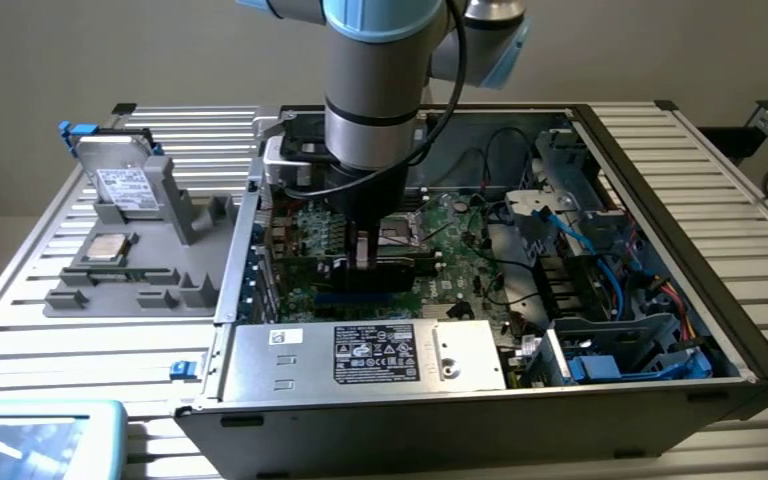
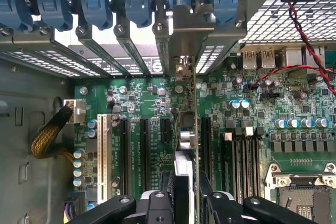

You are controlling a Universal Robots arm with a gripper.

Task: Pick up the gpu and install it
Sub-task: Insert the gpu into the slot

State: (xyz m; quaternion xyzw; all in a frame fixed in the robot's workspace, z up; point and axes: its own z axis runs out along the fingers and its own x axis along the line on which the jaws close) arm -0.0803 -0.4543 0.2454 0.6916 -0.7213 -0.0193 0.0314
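Clamping the gpu [image 2: 187, 135] edge-on, the closed pincer [image 2: 186, 205] holds it upright over the motherboard [image 2: 152, 98].

computer case [image 1: 491, 435]: one
motherboard [image 2: 152, 94]: one
gpu [image 2: 190, 32]: one
silver drive [image 1: 124, 187]: one
power supply [image 1: 371, 355]: one
robot arm [image 1: 371, 110]: one

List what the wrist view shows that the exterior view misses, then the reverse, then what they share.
Wrist view adds: a row of blue slot latches, a white expansion slot and a yellow-sleeved cable bundle. Exterior view adds: the arm, the labelled power supply, and outside the case a silver drive box standing in a grey fixture. Shared: the green motherboard, the CPU socket, and the pincer shut on the gpu, held edge-on at the motherboard's slots.
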